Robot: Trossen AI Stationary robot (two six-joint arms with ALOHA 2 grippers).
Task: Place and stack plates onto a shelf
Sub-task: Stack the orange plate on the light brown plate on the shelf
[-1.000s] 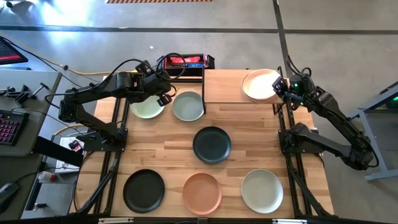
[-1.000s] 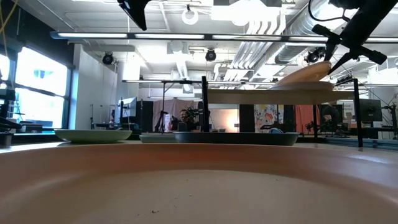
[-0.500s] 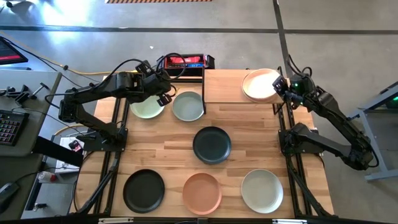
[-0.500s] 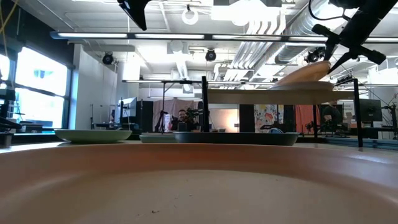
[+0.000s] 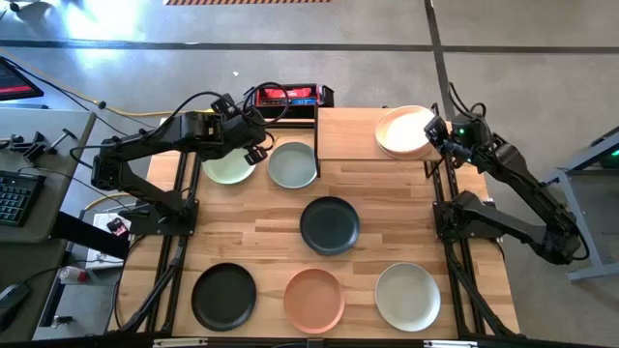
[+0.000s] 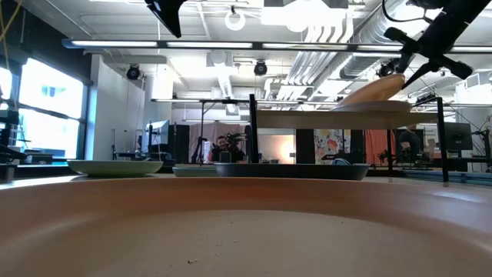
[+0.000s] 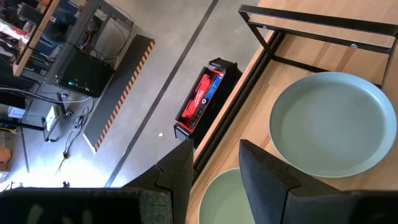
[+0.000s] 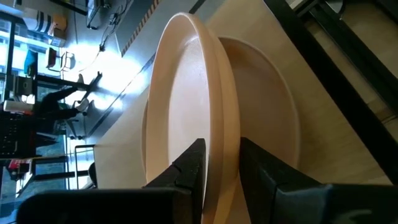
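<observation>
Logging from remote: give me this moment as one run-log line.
right gripper: shut on peach plate, tilted over cream plate on shelf | left gripper: open, above pale green plate

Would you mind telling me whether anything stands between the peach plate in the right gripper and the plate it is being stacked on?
Nothing visible does. The right gripper holds the peach plate by its rim, tilted over the cream plate already on the shelf, with only open air between them.
</observation>
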